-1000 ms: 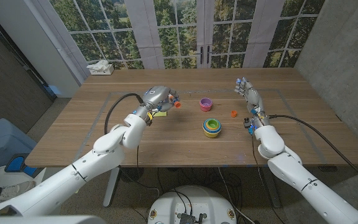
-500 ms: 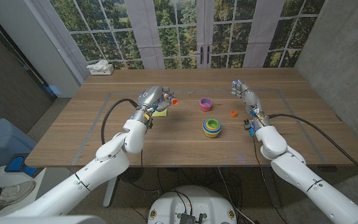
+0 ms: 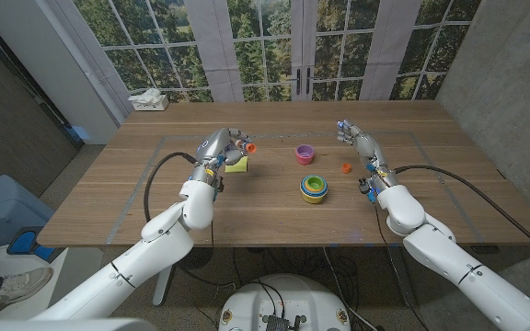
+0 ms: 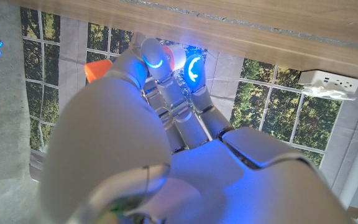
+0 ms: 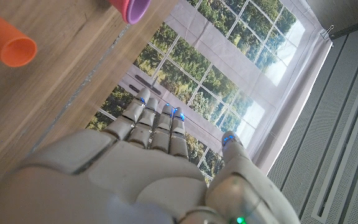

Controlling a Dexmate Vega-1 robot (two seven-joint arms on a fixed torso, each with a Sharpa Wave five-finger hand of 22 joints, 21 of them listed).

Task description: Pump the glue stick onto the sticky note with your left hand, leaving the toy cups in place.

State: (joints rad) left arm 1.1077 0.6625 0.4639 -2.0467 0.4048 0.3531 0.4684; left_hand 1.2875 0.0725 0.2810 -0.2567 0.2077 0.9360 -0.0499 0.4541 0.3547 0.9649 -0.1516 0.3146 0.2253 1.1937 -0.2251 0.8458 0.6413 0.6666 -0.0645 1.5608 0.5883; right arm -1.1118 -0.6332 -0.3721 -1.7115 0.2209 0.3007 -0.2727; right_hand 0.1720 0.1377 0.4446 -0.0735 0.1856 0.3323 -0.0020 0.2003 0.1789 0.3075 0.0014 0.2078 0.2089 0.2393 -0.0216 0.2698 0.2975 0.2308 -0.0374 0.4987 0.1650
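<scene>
My left hand [image 3: 219,144] is raised above the table's left middle and grips the glue stick [image 3: 246,145], whose orange end points to the right. In the left wrist view the fingers [image 4: 166,81] wrap the white glue stick [image 4: 174,56] with its orange end [image 4: 98,68]. The yellow sticky note [image 3: 237,165] lies on the table just below and in front of that hand. A pink toy cup [image 3: 304,154] and a stack of nested toy cups [image 3: 314,188] stand at the centre. My right hand [image 3: 362,141] is held up, open and holding nothing.
A small orange cap [image 3: 346,167] lies between the cups and my right hand; it appears in the right wrist view as the orange cap [image 5: 8,40] beside the pink cup [image 5: 129,7]. A white tissue box [image 3: 148,100] sits at the far left corner.
My left hand has lifted the glue stick up and slightly left, away from the sticky note. My right hand has drifted a little to the left. The cups have not moved.
</scene>
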